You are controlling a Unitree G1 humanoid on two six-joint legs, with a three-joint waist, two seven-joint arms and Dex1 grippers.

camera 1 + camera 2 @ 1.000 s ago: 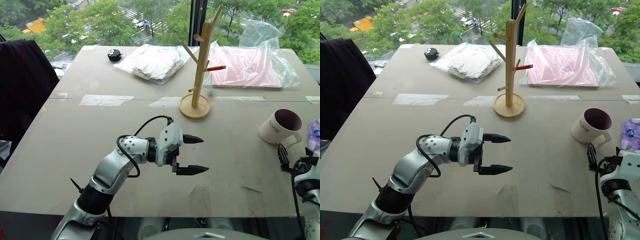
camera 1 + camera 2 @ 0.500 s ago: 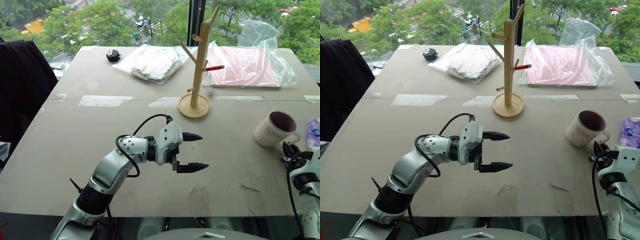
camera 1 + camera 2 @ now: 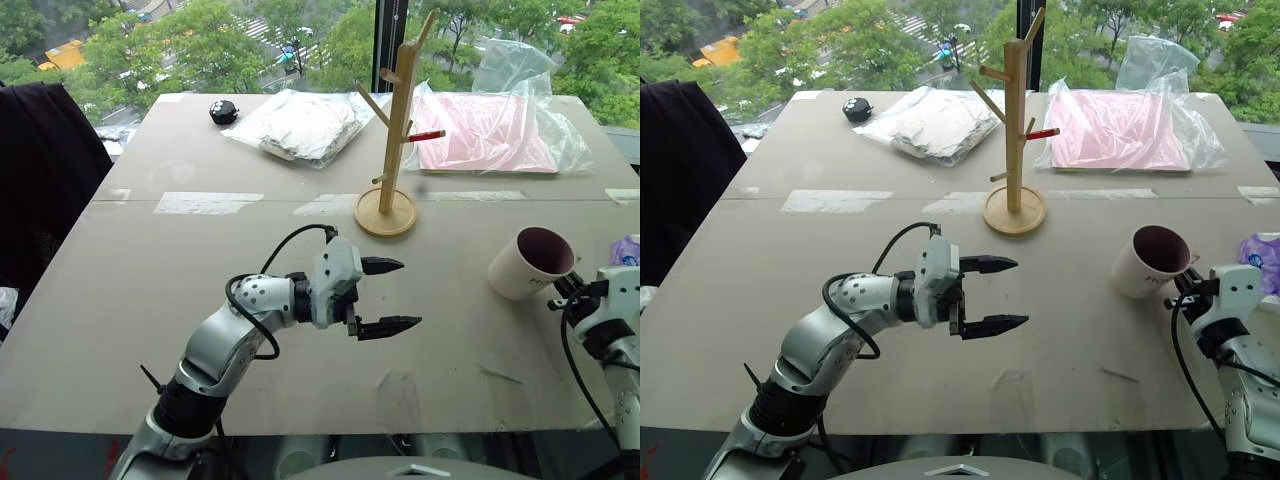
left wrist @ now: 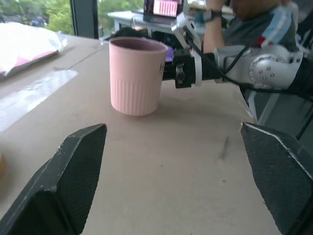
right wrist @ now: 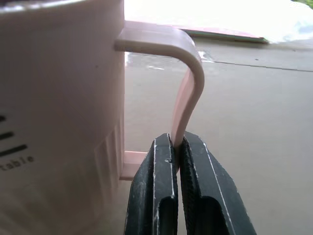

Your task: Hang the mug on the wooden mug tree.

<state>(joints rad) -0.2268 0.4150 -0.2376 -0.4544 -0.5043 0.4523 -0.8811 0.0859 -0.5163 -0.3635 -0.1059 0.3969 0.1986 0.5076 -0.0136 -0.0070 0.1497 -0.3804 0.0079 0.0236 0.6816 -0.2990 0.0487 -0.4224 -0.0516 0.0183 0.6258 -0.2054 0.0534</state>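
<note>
The cream-white mug with a dark maroon inside stands upright at the table's right side. My right gripper is shut on it: in the right wrist view both fingers pinch the lower part of the loop handle. The wooden mug tree stands upright on its round base further back, near the table's middle, with one red-tipped peg. My left gripper hovers open over the table's middle, pointing at the mug, with nothing between its fingers.
At the back lie a clear bag with a pink packet, a bag with a grey packet and a small black object. A purple packet sits at the right edge. Dark cloth hangs at the left.
My right gripper has shut on the mug's handle and the mug has shifted a little leftward. The left arm has stayed almost still.
</note>
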